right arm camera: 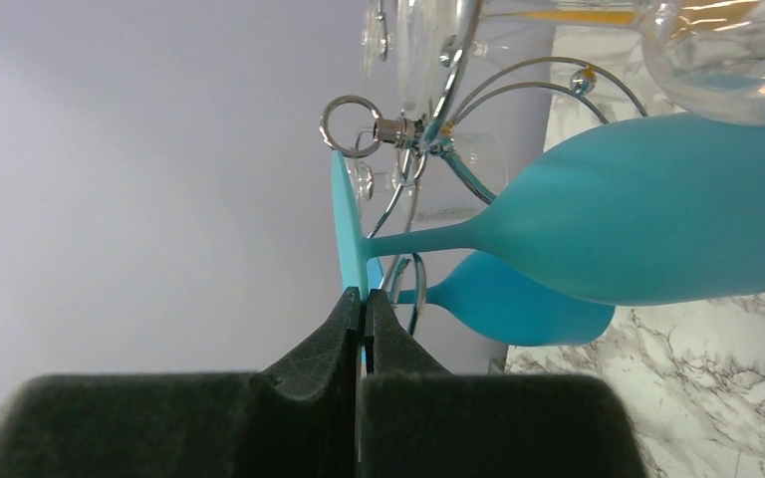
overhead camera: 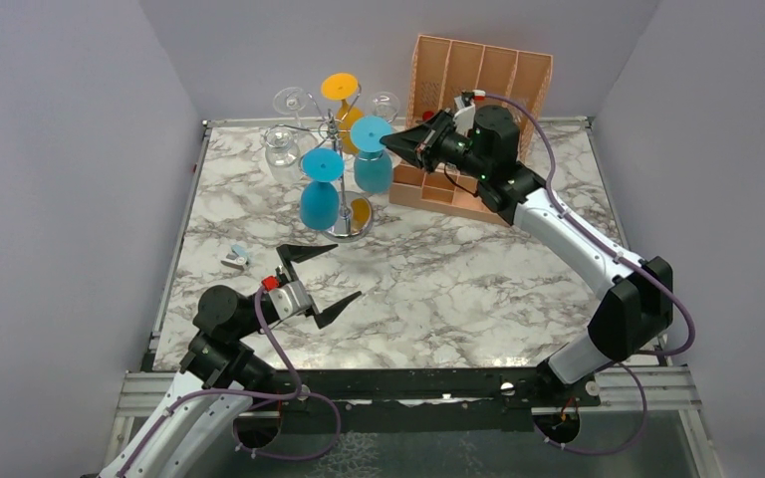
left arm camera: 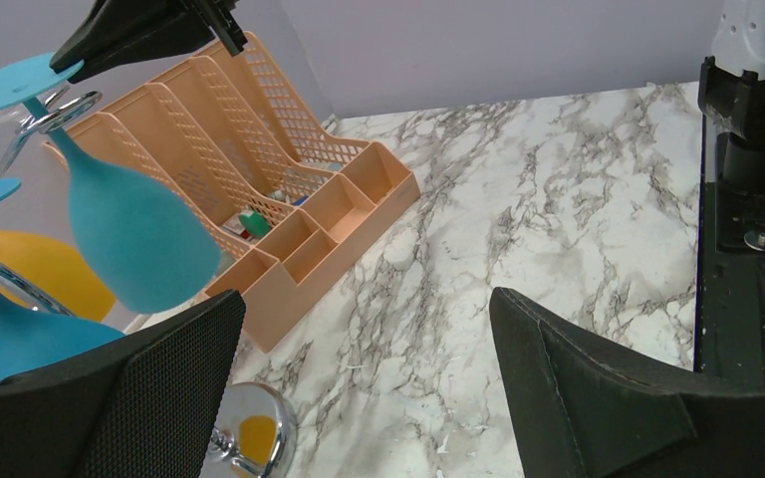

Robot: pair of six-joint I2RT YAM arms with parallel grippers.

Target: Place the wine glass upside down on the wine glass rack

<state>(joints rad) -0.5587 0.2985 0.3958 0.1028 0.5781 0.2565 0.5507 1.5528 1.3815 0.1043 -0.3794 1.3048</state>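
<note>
Hanging bowl-down at the wine glass rack [overhead camera: 351, 231], the teal wine glass [overhead camera: 373, 167] is gripped by the right gripper [overhead camera: 386, 142], whose jaws are closed on the edge of the glass's flat round foot. In the right wrist view the thin teal disc is seen pinched between the two black fingertips [right arm camera: 347, 309], with the stem running away from them to the bowl. In the left wrist view the stem is seen passing through a wire loop at the top of the rack. The rack is stood near the far edge of the marble counter [overhead camera: 458, 289], towards its far left corner. A second teal glass [overhead camera: 319, 204], an orange glass [overhead camera: 341, 88] and several clear glasses [overhead camera: 281, 147] are also hung on the rack. An orange slotted organiser [overhead camera: 478, 75] is set just to the right of it, against the far edge. The left gripper [overhead camera: 347, 271] is held above the counter near the near left corner, well apart from the rack, its jaws spread wide with nothing between them. A small pale object [overhead camera: 235, 256], too small to be identified, is seen by the left edge
</note>
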